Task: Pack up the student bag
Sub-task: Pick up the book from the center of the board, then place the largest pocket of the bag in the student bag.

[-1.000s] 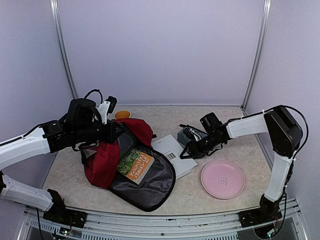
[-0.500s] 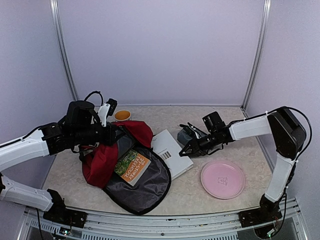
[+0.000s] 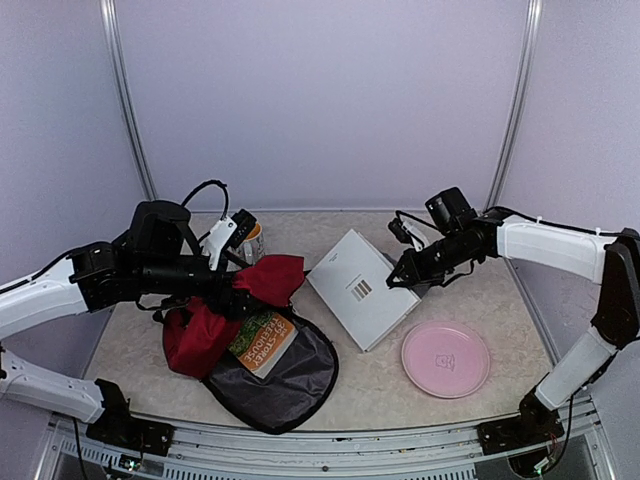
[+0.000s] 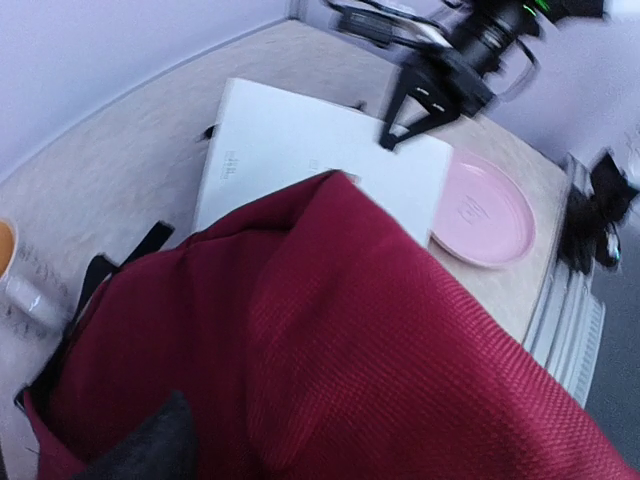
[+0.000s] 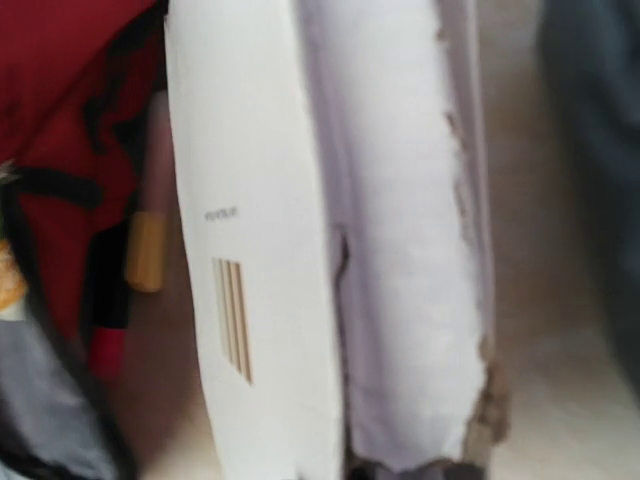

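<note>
From high behind, the top view covers the whole surface; both wrist views, the left close over the student bag, share the white book.

Between student bag, pink plate: white book blocks passage.

Soft, even light; wrist views blurred (the right one worst).
</note>
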Robot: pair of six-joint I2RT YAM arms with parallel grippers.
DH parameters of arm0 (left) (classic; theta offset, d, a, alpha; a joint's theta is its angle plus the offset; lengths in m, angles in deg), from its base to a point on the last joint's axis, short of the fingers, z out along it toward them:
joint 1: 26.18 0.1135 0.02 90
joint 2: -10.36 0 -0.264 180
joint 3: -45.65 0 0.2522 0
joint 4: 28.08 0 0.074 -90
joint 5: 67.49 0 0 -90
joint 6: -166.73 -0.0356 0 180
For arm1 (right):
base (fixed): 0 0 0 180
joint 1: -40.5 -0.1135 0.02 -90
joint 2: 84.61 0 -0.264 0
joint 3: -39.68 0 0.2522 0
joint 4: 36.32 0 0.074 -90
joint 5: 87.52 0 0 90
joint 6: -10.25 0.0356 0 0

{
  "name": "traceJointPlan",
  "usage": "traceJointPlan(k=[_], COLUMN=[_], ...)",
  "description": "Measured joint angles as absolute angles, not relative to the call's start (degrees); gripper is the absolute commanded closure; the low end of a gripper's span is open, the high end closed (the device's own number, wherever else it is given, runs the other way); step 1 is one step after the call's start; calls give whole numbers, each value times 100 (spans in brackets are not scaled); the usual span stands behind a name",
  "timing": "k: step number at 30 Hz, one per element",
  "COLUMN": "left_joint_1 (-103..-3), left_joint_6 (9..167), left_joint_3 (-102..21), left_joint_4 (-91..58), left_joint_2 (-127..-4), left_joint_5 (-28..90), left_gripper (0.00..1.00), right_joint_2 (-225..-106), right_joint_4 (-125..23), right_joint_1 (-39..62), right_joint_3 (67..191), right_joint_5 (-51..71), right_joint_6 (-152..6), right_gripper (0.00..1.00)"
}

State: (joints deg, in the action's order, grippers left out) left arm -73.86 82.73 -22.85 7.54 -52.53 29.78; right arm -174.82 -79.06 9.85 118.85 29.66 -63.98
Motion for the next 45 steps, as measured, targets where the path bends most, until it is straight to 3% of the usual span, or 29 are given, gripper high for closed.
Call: traceJointPlan(k=[8, 12, 15, 18, 24, 26, 33, 38, 45], left_joint_1=[-8042, -7589, -7253, -7270, -7856, -8037, -7926, -8249, -10088], left_joint_6=[7523, 7482, 7506, 7541, 7447, 7392, 7252, 7038, 6404], left_joint_3=[-2552, -2777, -2985, -3203, -3608, -3605, -3011, -3531, -3713], left_joint_4=[934, 754, 634, 630, 1095, 1159, 398, 798, 2002], left_joint_2=[-4893, -4925, -5161, -5568, -6379, -6427, -5981, -6630, -7498], left_joint_5=[4204, 4998, 5157, 4757, 3555, 3450, 3557, 3190, 1739], left_gripper=[1, 2, 8, 11, 7, 2, 1, 1, 1], right_joint_2=[-16853, -16597, -16464, -16391, -16381, -16352, -15710, -15613, -15703], right_joint_4=[-8804, -9114, -9241, -9294, -9396, -9394, -9112, -8964, -8944], right_joint_1=[928, 915, 910, 910, 906, 880, 403, 388, 388], right_joint_3=[12647, 13030, 13270, 13369, 13515, 13616, 13452, 13360, 13128], right_joint_5=[2089, 1818, 1703, 1665, 1901, 2142, 2625, 2631, 2629], right_joint_6=[-6938, -7201, -7334, -7419, -7572, -7708, -8409, -8490, -8481], right_gripper=[100, 100, 100, 100, 100, 100, 100, 100, 100])
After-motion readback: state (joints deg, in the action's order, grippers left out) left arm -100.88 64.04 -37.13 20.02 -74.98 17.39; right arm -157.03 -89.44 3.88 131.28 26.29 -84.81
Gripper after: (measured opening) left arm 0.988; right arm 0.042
